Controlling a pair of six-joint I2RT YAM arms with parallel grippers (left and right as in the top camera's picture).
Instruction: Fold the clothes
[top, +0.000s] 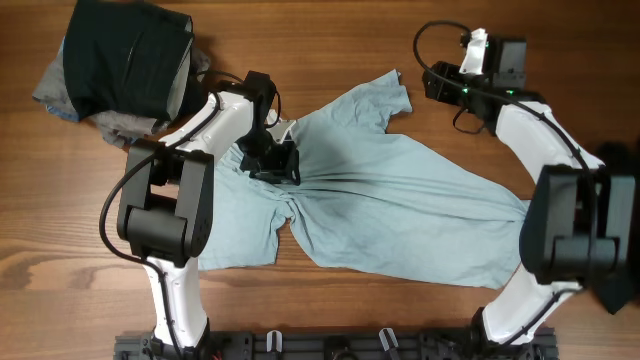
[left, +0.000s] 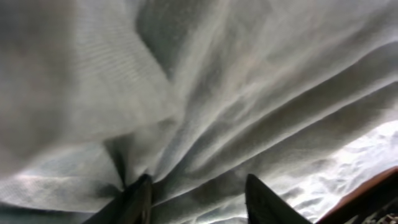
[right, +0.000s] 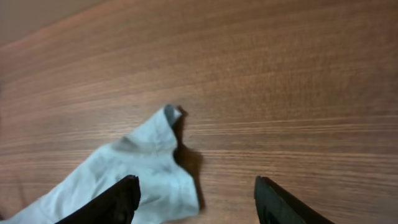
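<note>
1. A pale blue T-shirt lies spread and rumpled across the wooden table.
2. Left jaws, parted, press into its bunched middle.
3. Right jaws hang part open above bare wood beside a sleeve.

surface: brown wooden table, grain running sideways | near edge: black rail | light: soft, even

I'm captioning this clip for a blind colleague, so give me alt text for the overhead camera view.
A light blue T-shirt lies rumpled across a wooden table, with the left hand down on its bunched middle. The right hand is over bare wood beside a sleeve, and dark clothes are piled at the upper left.
</note>
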